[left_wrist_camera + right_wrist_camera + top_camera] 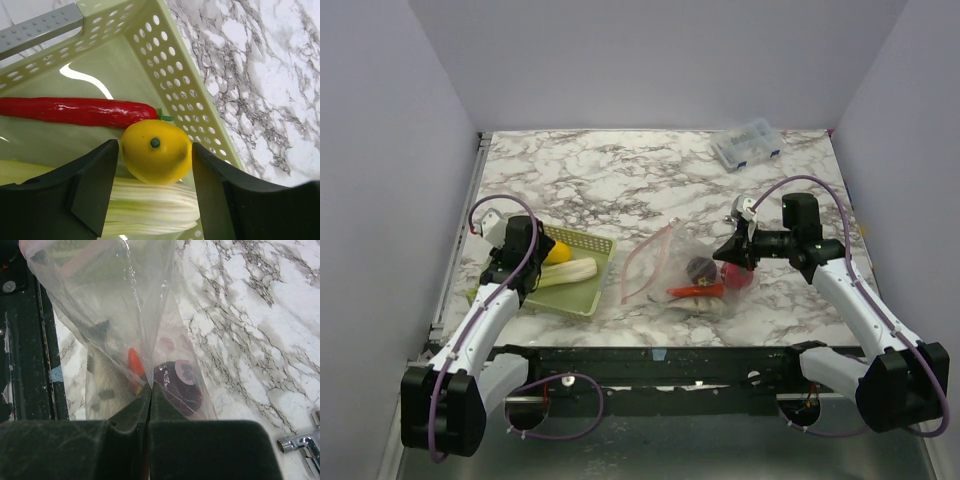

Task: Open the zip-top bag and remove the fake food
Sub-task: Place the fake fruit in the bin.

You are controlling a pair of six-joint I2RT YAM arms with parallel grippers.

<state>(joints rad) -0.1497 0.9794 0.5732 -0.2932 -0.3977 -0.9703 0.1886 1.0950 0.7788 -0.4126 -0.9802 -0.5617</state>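
My left gripper gapes around the yellow toy lemon in the green mesh basket; my right gripper (jaws fully closed) pinches the clear zip-top bag.

The setting is a robot test cell in a laboratory, not a home kitchen. Plain lavender panels enclose a marble-print table on three sides, well beyond both sets of jaws. The left arm and right arm are bolted to a black rail behind the jaws, with purple cables exposed. The produce is plastic: a yellow piece sits between the left jaws, and more lies in the zip-top bag pinched by the right jaws.
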